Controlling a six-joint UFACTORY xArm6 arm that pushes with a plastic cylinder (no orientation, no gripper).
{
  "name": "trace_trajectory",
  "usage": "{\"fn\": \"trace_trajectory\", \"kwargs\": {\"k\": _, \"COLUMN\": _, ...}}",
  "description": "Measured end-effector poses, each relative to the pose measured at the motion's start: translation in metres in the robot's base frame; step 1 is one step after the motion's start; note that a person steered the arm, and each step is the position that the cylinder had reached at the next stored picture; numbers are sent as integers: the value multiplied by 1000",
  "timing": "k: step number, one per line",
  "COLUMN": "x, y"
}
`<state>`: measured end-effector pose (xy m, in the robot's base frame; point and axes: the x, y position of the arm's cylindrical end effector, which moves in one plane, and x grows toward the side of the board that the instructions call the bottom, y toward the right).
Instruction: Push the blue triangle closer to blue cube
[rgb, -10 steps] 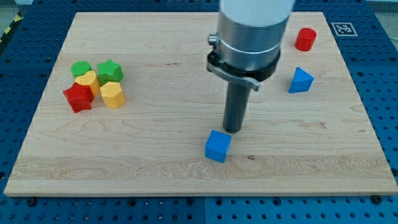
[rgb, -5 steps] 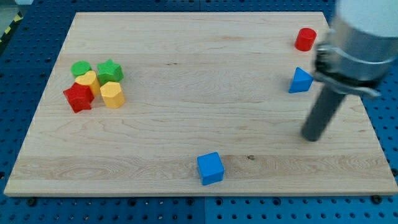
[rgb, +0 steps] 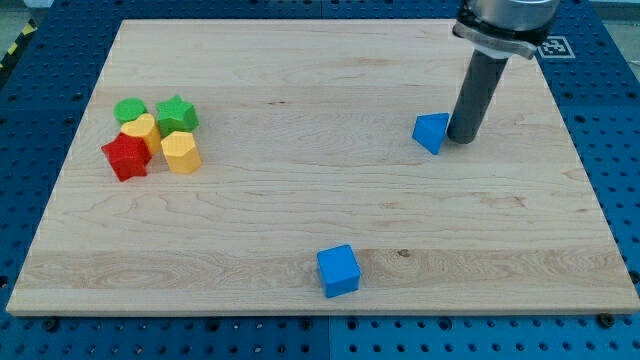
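The blue triangle (rgb: 431, 132) lies on the wooden board (rgb: 300, 200) right of centre, in the upper half. My tip (rgb: 462, 138) stands right against the triangle's right side. The blue cube (rgb: 338, 270) sits near the board's bottom edge, well below and to the left of the triangle. The rod rises to the view's top right and hides the spot where a red block stood earlier.
A cluster sits at the board's left: a green block (rgb: 129, 110), a green star (rgb: 177, 114), a yellow block (rgb: 142, 130), an orange-yellow hexagon block (rgb: 181, 152) and a red star (rgb: 126, 156). A marker tag (rgb: 553, 46) lies at the top right corner.
My tip went from the blue cube to the board's right, then up to the triangle's right side. The cube slid down-left, then the triangle moved left. The red block is now hidden.
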<state>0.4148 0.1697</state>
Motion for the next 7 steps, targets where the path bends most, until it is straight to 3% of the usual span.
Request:
{"fn": "trace_trajectory", "kwargs": {"k": 3, "x": 18, "y": -82}}
{"fn": "trace_trajectory", "kwargs": {"k": 5, "x": -24, "y": -103}}
{"fn": "trace_trajectory", "kwargs": {"k": 6, "x": -10, "y": -107}}
{"fn": "trace_trajectory", "kwargs": {"k": 7, "x": 40, "y": -100}}
